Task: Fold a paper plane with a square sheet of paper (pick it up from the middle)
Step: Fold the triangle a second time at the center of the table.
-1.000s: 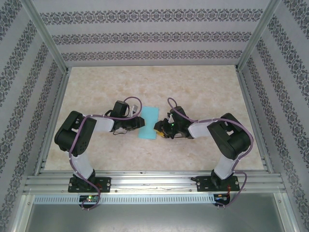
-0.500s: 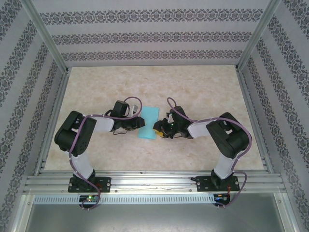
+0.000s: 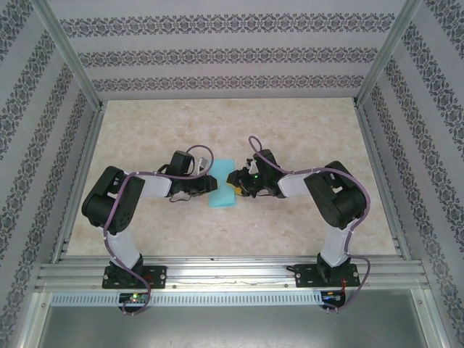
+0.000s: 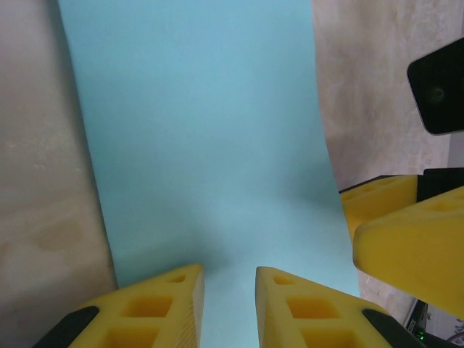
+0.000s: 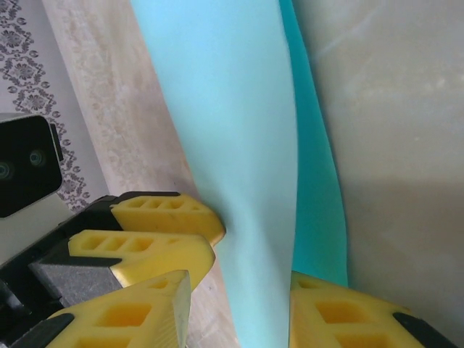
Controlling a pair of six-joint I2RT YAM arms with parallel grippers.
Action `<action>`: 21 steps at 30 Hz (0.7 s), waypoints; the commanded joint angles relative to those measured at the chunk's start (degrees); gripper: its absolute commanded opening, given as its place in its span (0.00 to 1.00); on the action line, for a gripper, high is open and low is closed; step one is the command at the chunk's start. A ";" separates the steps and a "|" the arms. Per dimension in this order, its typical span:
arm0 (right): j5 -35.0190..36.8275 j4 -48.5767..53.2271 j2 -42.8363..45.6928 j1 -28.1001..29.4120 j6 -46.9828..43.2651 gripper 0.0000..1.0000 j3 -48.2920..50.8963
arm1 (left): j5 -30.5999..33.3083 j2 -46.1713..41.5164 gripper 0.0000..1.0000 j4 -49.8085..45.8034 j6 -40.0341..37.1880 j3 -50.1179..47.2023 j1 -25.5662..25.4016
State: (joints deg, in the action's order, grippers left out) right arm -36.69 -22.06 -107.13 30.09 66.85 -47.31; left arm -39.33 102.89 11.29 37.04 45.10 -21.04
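Thin turquoise-blue square sheet of paper (image 3: 223, 185) lies doubled into a narrow rectangle at mid-desk, between the two arms. Left end effector (image 4: 228, 308): yellow foam fingers narrowly parted, tips down at the sheet's left edge, nothing pinched between them; how firmly they bear on it cannot be told. Right end effector (image 5: 243, 315): released, jaws part open, straddling the opposite edge, where the upper layer bows up off the darker lower one. Risks, as judged: if the right one closes on the top layer alone, the halves shear and the crease goes askew. If the left hold is light, the whole sheet slides on what looks a smooth surface. The two sets of fingers sit close and could knock together. Pale beige marbled desk (image 3: 290, 130), flat, low sheen. Enclosure of grey-and-white floral-striped wall panels (image 3: 217, 54) set in an aluminium frame (image 3: 232, 274).
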 commanded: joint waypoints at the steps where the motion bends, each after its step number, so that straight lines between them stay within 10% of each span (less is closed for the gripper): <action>1: -1.37 0.28 -0.20 -0.59 -2.34 0.37 -1.03 | -1.71 -0.22 0.27 -6.10 -0.82 -0.45 -1.14; 21: -8.63 -1.20 -1.28 -1.28 -3.72 0.27 -1.82 | 11.91 -20.52 0.39 -10.33 -27.62 -2.84 -8.07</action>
State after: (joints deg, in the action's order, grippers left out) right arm -43.35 -22.24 -107.42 28.49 64.27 -47.97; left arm -32.53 85.91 2.24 19.31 44.88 -25.15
